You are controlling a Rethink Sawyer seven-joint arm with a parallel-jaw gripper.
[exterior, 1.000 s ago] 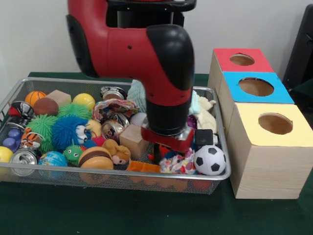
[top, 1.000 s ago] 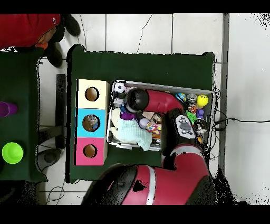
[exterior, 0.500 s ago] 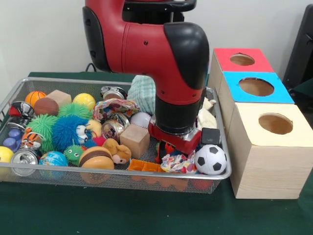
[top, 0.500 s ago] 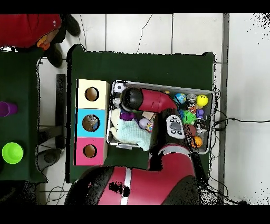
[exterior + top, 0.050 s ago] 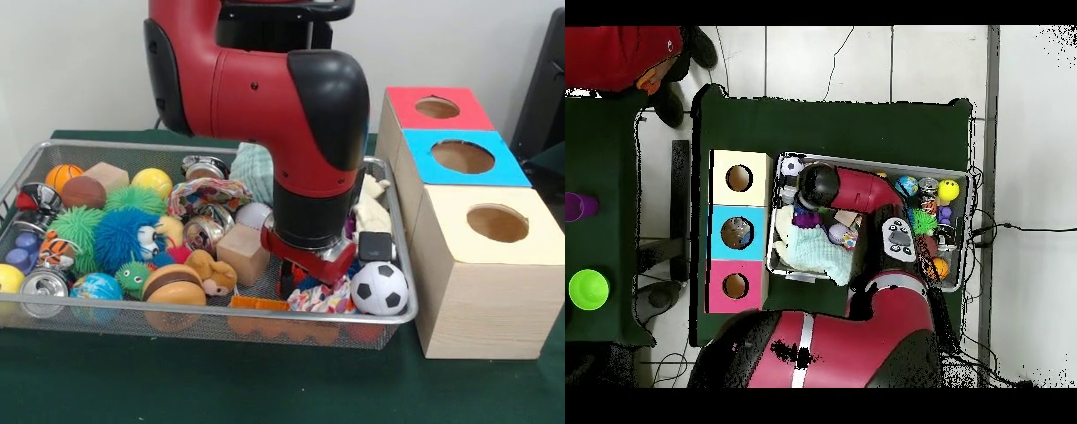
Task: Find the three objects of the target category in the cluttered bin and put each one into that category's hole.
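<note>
Pincer [image 5: 300, 281] low in bin [image 5: 221, 322]; beside soccer ball [image 5: 380, 289]

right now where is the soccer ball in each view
Front view: the soccer ball sits in the bin's near right corner, beside the yellow-topped box.
Overhead view: the soccer ball lies at the bin's upper left corner, next to the same yellow-topped box.
Shared landmark: the yellow-topped box.
</note>
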